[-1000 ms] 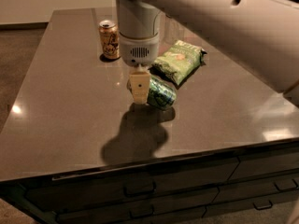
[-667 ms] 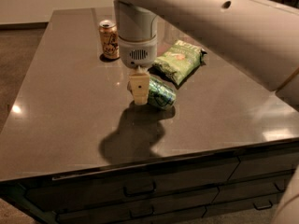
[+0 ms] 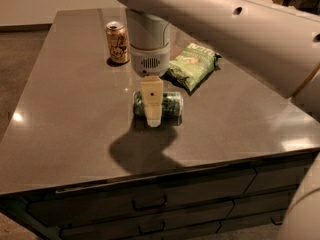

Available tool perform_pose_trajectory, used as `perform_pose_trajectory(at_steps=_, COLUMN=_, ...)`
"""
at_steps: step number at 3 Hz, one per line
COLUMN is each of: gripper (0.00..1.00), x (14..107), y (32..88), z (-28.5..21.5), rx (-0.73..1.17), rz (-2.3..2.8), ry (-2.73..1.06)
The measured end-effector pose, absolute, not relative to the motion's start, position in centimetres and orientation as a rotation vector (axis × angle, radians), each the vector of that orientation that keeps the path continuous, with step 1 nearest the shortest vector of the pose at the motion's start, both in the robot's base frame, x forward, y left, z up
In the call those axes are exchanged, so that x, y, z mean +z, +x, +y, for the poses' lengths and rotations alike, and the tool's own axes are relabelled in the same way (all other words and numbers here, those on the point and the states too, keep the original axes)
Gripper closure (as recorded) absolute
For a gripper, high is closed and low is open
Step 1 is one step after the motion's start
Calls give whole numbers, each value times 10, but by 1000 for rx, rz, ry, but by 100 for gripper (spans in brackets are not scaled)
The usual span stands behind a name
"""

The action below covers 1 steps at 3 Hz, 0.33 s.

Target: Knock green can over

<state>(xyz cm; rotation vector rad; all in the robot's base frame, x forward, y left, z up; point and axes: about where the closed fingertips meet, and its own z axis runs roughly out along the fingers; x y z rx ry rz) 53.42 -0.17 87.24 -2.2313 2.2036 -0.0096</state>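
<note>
This is looking like an office break room or kitchenette to me — a big grey countertop point(image 3: 75, 109) is sitting over rows of drawers point(image 3: 150, 204) with dark pull handles, and snacks are sitting out on it: a gold-orange can point(image 3: 117, 42), a green chip bag point(image 3: 192, 65), a green can point(image 3: 170, 104) lying sideways. The robot's gripper point(image 3: 152, 115) is hanging mid-counter, right in front of that green can.
</note>
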Motion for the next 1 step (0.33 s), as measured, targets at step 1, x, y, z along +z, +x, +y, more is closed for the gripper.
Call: perform_pose_trajectory(at_steps=1, gripper=0, x=872, y=534, z=-2, rx=-10, rz=2203, ry=-2231)
